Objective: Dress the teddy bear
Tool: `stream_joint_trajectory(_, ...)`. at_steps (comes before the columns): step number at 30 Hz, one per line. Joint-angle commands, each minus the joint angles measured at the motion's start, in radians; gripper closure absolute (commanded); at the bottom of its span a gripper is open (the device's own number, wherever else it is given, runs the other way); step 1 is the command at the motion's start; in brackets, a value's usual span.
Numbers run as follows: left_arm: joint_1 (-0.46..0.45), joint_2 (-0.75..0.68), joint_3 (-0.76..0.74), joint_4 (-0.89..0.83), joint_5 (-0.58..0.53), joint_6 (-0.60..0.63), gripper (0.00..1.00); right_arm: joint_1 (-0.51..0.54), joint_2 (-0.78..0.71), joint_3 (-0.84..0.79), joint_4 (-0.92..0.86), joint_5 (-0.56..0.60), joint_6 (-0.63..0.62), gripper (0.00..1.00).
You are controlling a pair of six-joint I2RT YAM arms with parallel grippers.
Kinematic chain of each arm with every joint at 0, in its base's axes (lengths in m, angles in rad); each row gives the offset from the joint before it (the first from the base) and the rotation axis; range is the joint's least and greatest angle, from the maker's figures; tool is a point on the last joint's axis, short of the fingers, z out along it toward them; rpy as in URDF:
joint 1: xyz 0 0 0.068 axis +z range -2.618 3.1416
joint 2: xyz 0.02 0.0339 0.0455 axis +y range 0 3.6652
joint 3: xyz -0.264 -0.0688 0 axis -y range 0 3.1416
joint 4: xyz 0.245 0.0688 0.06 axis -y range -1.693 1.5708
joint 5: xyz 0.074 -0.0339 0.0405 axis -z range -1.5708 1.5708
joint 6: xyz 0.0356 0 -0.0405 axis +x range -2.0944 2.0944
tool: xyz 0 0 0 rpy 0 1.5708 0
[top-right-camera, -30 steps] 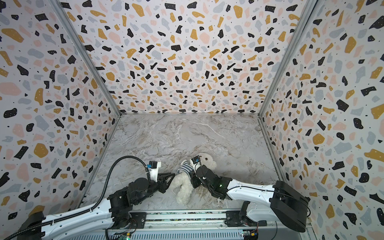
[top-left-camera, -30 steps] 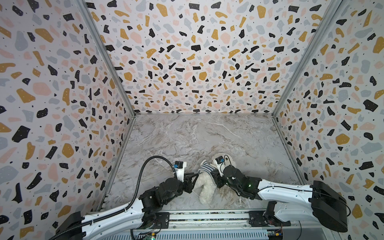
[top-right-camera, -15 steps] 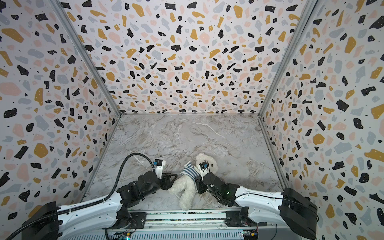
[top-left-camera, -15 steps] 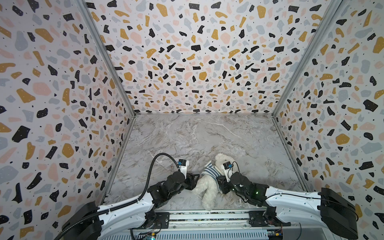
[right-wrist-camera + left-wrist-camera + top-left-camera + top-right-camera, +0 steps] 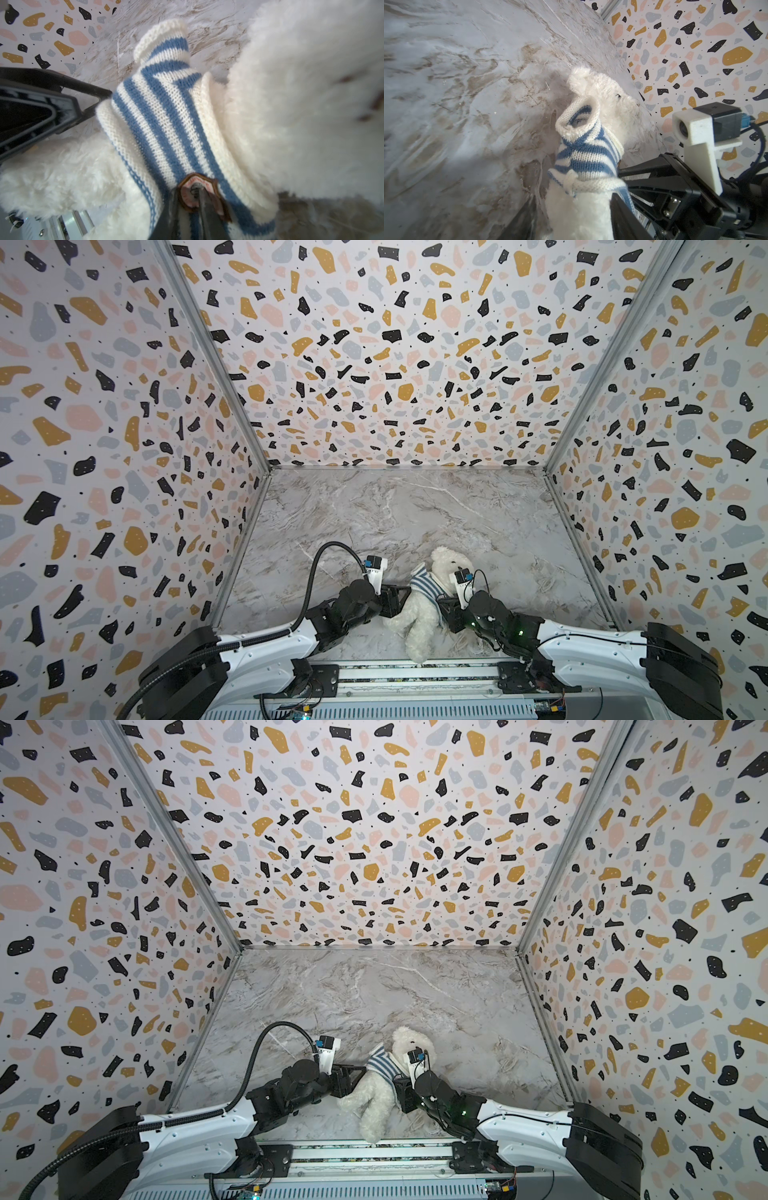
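Left hand [image 5: 401, 599] gapes open, facing the right hand [image 5: 444, 609], pinched shut.

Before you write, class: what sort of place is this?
Probably a robot test booth: terrazzo-patterned wall panels enclose a grey marble-look tabletop, and two white-and-black robot arms flank a fluffy white teddy bear.

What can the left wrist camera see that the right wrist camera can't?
Only the left wrist view shows the other arm's white camera and the open end of the sleeve. Only the right wrist view shows the brown badge plainly, nipped by the right pincer. Both show the striped shirt, the teddy bear's white fur and the marble table.
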Motion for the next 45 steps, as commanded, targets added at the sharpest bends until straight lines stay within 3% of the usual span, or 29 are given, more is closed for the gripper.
stream_joint_trajectory(1,0.007,0.06,0.055,0.1,0.026,-0.024,0.43,0.002,0.021,-0.039,-0.051,-0.022,0.031,0.81)
stream_joint_trajectory(6,0.007,0.187,0.099,0.138,0.075,-0.033,0.43,0.016,0.042,-0.055,-0.019,-0.023,0.048,0.82)
stream_joint_trajectory(13,0.006,0.261,0.116,0.175,0.074,-0.054,0.44,0.032,0.067,-0.071,0.022,-0.018,0.069,0.82)
stream_joint_trajectory(21,0.006,0.266,0.124,0.242,0.081,-0.055,0.91,0.039,0.066,-0.073,0.042,0.0,0.065,0.82)
stream_joint_trajectory(23,0.006,0.258,0.133,0.231,0.069,-0.042,0.98,0.044,0.052,-0.084,0.075,0.004,0.061,0.82)
stream_joint_trajectory(26,0.006,0.244,0.151,0.198,0.037,-0.01,1.0,0.054,0.044,-0.069,0.101,0.011,0.018,0.8)
stream_joint_trajectory(32,0.006,0.156,0.223,0.002,-0.089,0.177,1.0,0.096,-0.053,-0.073,0.159,0.071,-0.07,0.72)
stream_joint_trajectory(38,-0.009,0.048,0.279,-0.202,-0.352,0.449,1.0,0.097,-0.258,-0.039,0.029,0.157,-0.174,0.62)
stream_joint_trajectory(45,-0.193,0.107,0.331,-0.298,-0.654,0.698,1.0,0.038,-0.406,0.066,-0.136,0.185,-0.247,0.54)
